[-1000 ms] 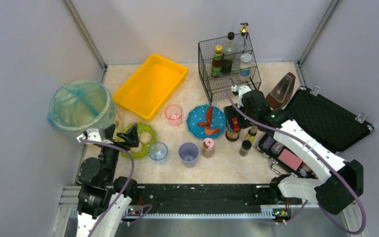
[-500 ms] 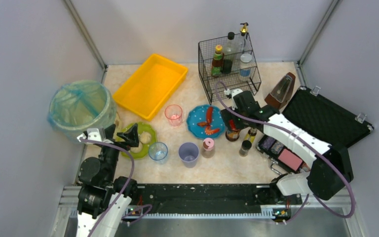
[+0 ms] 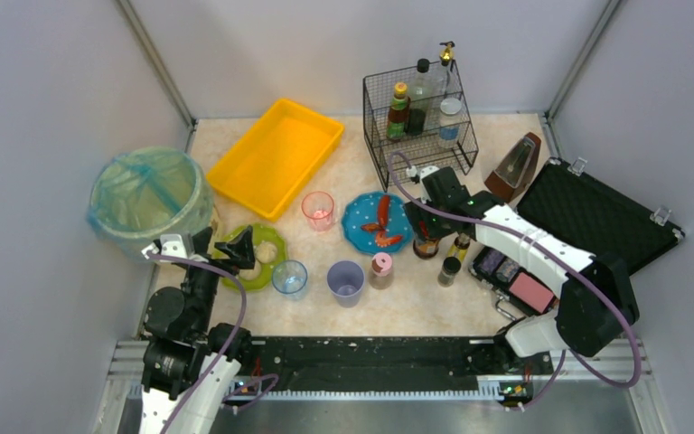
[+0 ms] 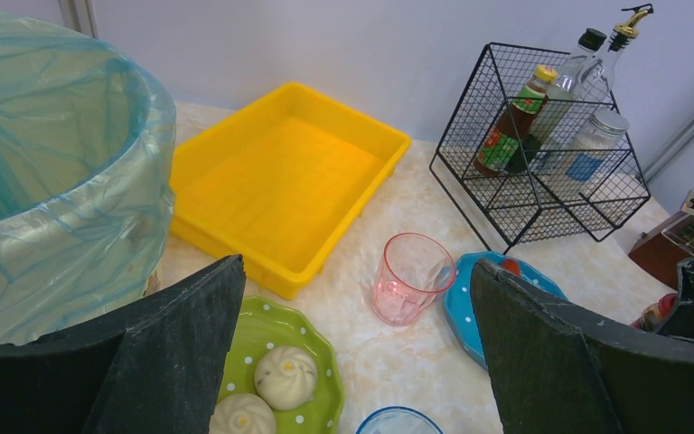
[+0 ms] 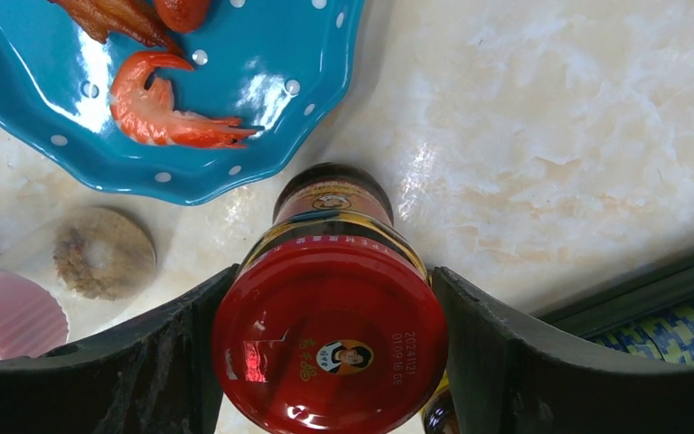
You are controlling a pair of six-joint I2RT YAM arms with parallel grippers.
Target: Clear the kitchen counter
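Note:
The beige kitchen counter (image 3: 434, 298) holds dishes, cups and bottles. My right gripper (image 3: 426, 228) is over a red-lidded sauce jar (image 3: 426, 246) that stands beside a blue plate (image 3: 368, 237) of shrimp. In the right wrist view my right gripper (image 5: 330, 271) has both fingers closing on the sides of the jar (image 5: 330, 334). My left gripper (image 3: 235, 246) is open and empty above a green plate (image 3: 273, 237) of buns. The left wrist view shows the left gripper (image 4: 357, 267), the green plate (image 4: 316, 348) and a pink cup (image 4: 411, 276).
A yellow tray (image 3: 276, 155), a lined bin (image 3: 149, 199) and a wire rack (image 3: 420, 122) of bottles stand at the back. A blue cup (image 3: 289, 278), a purple cup (image 3: 346, 281), a pink-lidded shaker (image 3: 380, 268) and two small bottles (image 3: 453, 258) stand in front. An open black case (image 3: 596, 221) lies at the right.
My right arm has lowered its gripper around the red-lidded jar. The left arm has not moved.

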